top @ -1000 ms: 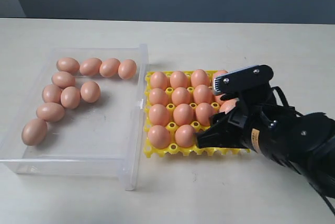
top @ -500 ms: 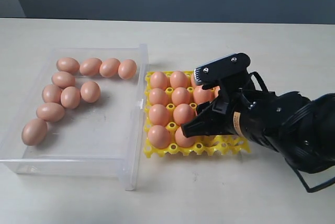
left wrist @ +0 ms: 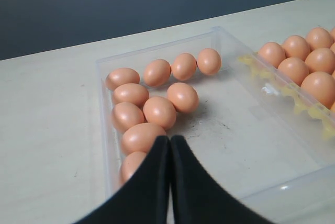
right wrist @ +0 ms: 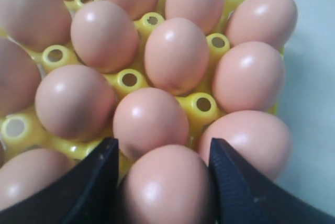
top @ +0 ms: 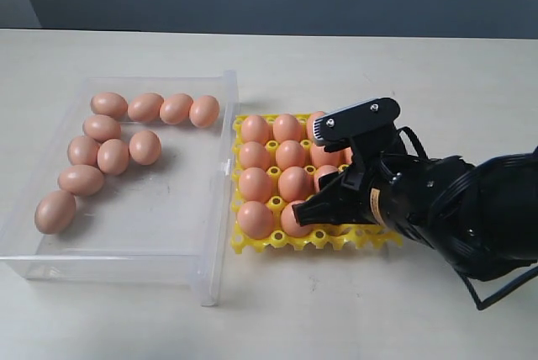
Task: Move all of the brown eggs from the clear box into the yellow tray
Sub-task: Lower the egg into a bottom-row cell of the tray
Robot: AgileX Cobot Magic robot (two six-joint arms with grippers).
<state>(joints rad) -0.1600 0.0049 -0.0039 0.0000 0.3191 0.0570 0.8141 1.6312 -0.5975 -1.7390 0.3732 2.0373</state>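
Overall, the exterior view lists the clear box (top: 172, 204) at left with ten loose brown eggs (top: 113, 156), and the yellow tray (top: 336, 240) just beside its right wall, cups mostly filled, the right arm (top: 471, 217) covering the tray's near right corner. Only the right wrist view shows the right gripper (right wrist: 162, 148) clamped on one brown egg (right wrist: 165, 187), a finger against each flank, above the seated eggs. Only the left wrist view shows the left gripper (left wrist: 169, 145), jaws pressed together, short of the box's near end, pointing toward the box.

Exterior camera overlooks clear box (top: 172, 204) and yellow tray (top: 259, 245); wrist cameras crowd one each.
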